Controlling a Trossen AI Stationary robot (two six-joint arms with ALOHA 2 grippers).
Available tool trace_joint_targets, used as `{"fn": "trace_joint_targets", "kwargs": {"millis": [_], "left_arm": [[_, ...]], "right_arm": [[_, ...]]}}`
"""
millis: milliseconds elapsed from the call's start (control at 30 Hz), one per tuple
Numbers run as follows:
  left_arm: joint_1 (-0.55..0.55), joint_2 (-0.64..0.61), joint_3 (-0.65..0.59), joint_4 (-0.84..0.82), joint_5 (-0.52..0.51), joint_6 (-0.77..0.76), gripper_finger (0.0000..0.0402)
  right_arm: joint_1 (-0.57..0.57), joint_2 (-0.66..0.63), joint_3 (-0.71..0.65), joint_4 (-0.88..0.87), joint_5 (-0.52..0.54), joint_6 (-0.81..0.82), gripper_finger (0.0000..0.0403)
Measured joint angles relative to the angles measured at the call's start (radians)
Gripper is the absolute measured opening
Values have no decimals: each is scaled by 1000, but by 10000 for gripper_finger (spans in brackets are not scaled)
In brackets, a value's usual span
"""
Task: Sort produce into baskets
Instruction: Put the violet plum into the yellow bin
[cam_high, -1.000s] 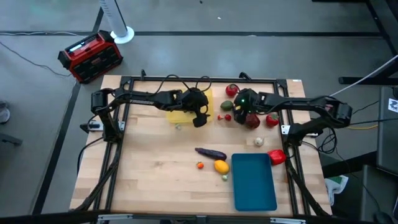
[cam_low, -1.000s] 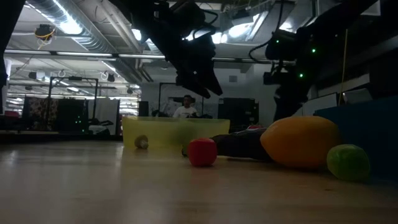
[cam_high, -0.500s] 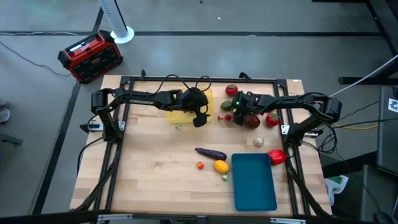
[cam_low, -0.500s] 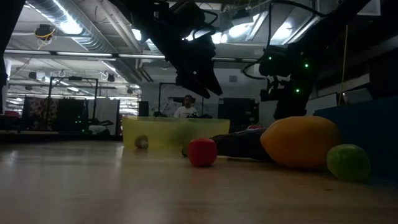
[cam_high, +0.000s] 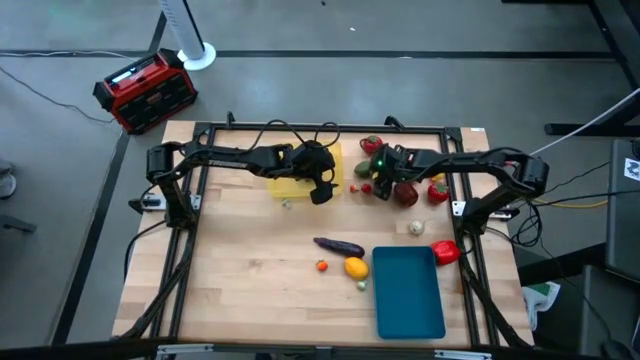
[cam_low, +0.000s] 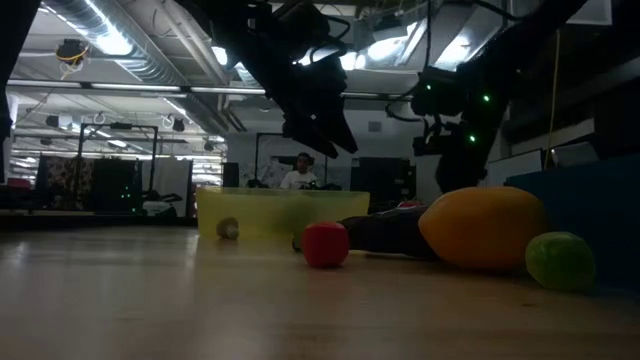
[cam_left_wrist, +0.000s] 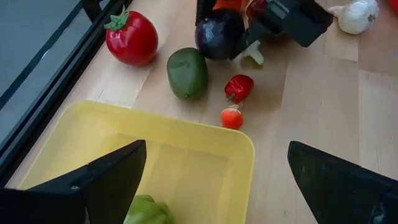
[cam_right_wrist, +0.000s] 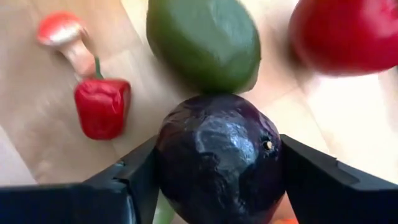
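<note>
A dark purple round fruit (cam_right_wrist: 217, 162) lies in a cluster of produce at the table's far right, with my right gripper (cam_right_wrist: 219, 163) shut on it; it shows too in the left wrist view (cam_left_wrist: 217, 34). Around it are a green fruit (cam_right_wrist: 202, 40), a small red pepper (cam_right_wrist: 99, 106) and a red tomato (cam_left_wrist: 130, 37). My left gripper (cam_left_wrist: 214, 180) hangs open above the yellow basket (cam_left_wrist: 186, 127), which holds a green piece (cam_left_wrist: 146, 208). The teal basket (cam_high: 408, 290) stands at the near right. My right gripper pinches the dark purple fruit between its two fingers, one finger (cam_right_wrist: 134, 180) on each of its opposite sides (cam_right_wrist: 168, 168). The fingers come steeply from above, slanting in from the table's right. Whether the fruit is lifted off the table I cannot tell.
A purple eggplant (cam_high: 338, 246), a yellow-orange fruit (cam_high: 355, 267), a tiny red piece (cam_high: 321, 265) and a small green one (cam_high: 362, 285) lie left of the teal basket. Garlic (cam_high: 415, 227) and a red pepper (cam_high: 445, 252) lie near the right edge. A red-and-black box (cam_high: 145, 90) stands on the floor.
My right gripper has moved a little toward the table's left and down into the produce cluster.
</note>
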Motion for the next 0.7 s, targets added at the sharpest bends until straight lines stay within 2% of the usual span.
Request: {"fn": "trace_joint_targets", "kwargs": {"millis": [167, 300, 367, 467, 600, 700], "left_arm": [[0, -10, 0, -6, 0, 8, 389], [3, -58, 0, -72, -4, 47, 389], [3, -92, 1, -118, -11, 61, 389], [3, -148, 1, -189, -14, 70, 389], [3, -216, 1, -264, -14, 70, 389], [3, -252, 1, -309, -14, 57, 389]], "right_arm": [[1, 0, 112, -110, 0, 0, 287], [1, 0, 211, -164, -4, 0, 285], [1, 0, 251, -159, -40, 0, 284], [1, 0, 296, -114, -123, 6, 285], [8, 0, 309, 29, -233, 52, 290], [23, 1, 309, 131, -254, 58, 291]]}}
